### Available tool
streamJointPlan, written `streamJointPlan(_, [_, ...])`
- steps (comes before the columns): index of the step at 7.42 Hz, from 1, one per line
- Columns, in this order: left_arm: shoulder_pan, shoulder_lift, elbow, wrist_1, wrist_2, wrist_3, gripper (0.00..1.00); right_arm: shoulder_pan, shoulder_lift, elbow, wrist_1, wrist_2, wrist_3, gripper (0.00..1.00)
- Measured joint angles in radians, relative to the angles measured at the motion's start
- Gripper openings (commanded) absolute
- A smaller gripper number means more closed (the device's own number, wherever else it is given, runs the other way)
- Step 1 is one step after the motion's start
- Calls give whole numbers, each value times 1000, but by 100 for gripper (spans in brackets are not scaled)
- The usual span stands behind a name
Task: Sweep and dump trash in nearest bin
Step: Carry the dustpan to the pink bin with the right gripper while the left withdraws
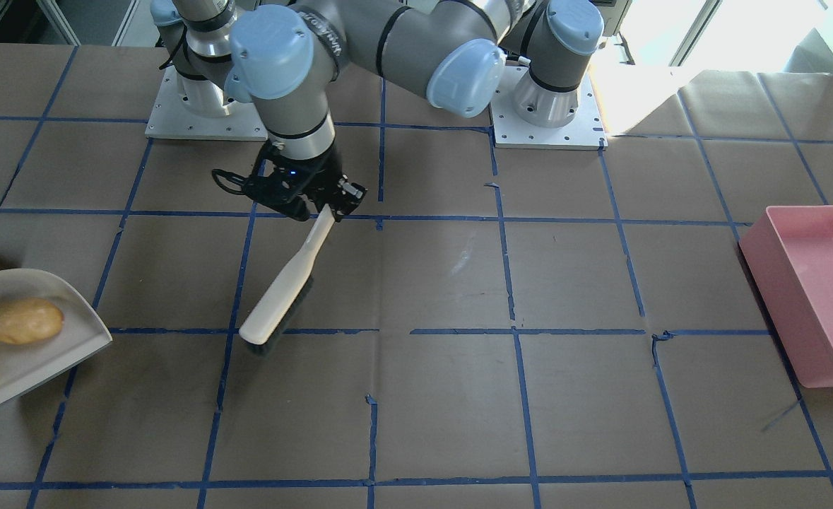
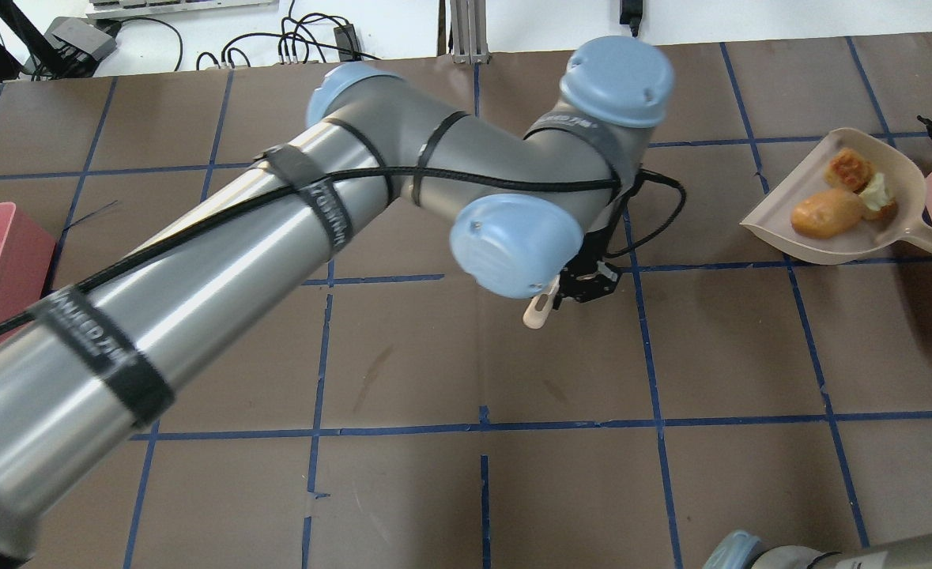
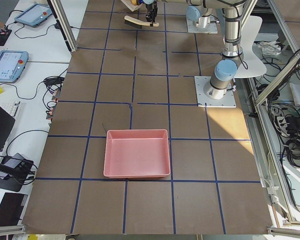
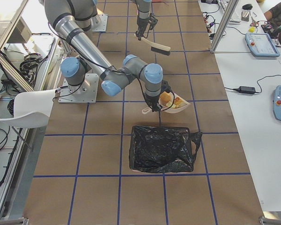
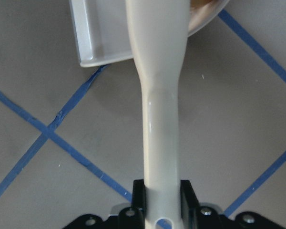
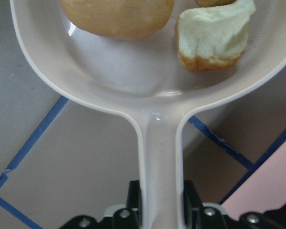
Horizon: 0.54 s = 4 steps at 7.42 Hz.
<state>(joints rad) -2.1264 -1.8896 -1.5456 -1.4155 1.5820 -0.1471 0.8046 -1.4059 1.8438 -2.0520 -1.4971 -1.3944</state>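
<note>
Low in the right wrist view, the right gripper (image 6: 159, 199) is clamped on the flat handle of a cream plastic dustpan (image 6: 109, 81). Beyond the handle, the pan holds a golden-brown bread roll (image 6: 117, 16) and a pale torn chunk of bread (image 6: 212, 38). A corner of the pale peach-pink bin (image 6: 271, 191) shows at the lower right of that frame, just beside the handle.

At the bottom edge of the left wrist view, the left gripper (image 5: 162, 193) is closed on the cream handle of a dark-bristled hand brush (image 5: 159, 95). The brush points toward a corner of the dustpan at the top of the frame.

In the front-facing view the brush slants toward the lower left over the brown paper table with blue tape lines (image 1: 458, 396). A bright pink rectangular tub (image 1: 805, 311) sits at the right edge, well apart from the brush.
</note>
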Motion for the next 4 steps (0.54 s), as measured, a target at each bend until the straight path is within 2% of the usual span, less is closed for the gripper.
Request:
streamJointPlan(2, [66, 112, -191, 38, -5, -93, 0, -52, -42, -2, 9, 60, -1, 2])
streamJointPlan(4, [95, 173, -349, 138, -94, -206, 0, -113, -87, -14, 76, 136, -1, 2])
